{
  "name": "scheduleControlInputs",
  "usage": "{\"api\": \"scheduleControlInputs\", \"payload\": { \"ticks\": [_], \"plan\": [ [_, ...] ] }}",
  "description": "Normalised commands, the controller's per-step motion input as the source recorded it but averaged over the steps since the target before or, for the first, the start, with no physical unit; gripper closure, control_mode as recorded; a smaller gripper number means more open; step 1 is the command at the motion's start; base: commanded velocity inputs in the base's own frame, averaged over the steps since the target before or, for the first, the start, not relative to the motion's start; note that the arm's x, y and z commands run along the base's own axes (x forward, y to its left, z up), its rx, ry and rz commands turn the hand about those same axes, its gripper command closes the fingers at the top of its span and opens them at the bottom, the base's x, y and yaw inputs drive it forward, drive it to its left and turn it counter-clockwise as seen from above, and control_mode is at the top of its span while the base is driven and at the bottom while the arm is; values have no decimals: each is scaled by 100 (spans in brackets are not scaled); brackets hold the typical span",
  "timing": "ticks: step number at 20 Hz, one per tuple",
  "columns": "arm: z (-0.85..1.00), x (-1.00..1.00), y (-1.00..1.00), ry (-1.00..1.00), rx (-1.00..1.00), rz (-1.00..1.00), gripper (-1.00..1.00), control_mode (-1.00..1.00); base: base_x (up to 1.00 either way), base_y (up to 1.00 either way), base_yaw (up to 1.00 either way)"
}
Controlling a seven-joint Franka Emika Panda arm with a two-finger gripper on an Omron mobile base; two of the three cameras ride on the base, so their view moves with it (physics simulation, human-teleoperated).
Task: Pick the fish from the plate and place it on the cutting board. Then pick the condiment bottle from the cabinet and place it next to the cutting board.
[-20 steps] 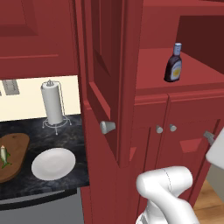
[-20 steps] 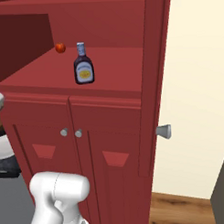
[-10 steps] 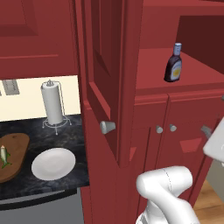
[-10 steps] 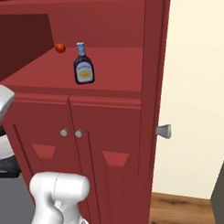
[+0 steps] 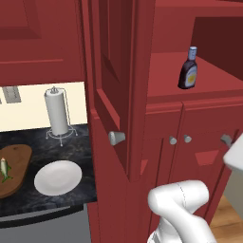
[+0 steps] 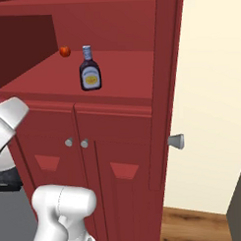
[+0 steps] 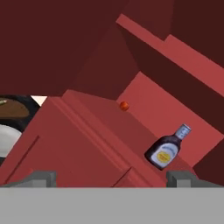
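One condiment bottle [image 5: 188, 69] stands upright on the cabinet [image 5: 156, 123] shelf, upper right of the left base view, pale blue cap up, oval label facing out. In the right base view I see the same bottle [image 6: 89, 69] upper left of centre, near the shelf's front edge, with one small red-orange ball [image 6: 65, 51] behind it to the left, well apart from it. In the hand view the bottle [image 7: 167, 148] sits lower right, tilted with the camera's roll, and the ball [image 7: 124, 105] lies near centre.

One fish [image 5: 4, 169] lies on the cutting board [image 5: 14, 170] at the far left edge of the left base view. One white plate [image 5: 58, 177] sits just to the board's right on the dark counter [image 5: 57, 147], bare. One paper towel roll [image 5: 57, 113] stands on its wire holder behind the plate.

I count three silver knobs on the cabinet in the left base view, three in the right.

The gripper [image 7: 111, 178] has its two finger tips [image 7: 43, 178] at the bottom of the hand view, spread wide, nothing between them. The bottle is above the right tip, not touching. The white elbow bulks at bottom centre-right of the left base view.
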Motion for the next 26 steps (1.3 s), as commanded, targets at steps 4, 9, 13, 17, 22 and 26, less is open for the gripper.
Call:
{"api": "scheduleControlInputs", "payload": {
  "ticks": [4,9,13,17,22,26],
  "plan": [
    [-5,-3,5,-6,11,0,-100,-100,0,0,0],
    [0,0,1,-7,10,0,-100,-100,0,0,0],
    [0,0,0,-7,11,0,-100,-100,0,0,0],
    [0,10,0,-7,10,0,-100,-100,0,0,0],
    [0,16,0,-7,9,-1,-100,-100,0,0,0],
    [0,20,0,-4,8,-5,-100,-100,0,0,0]
  ]
}}
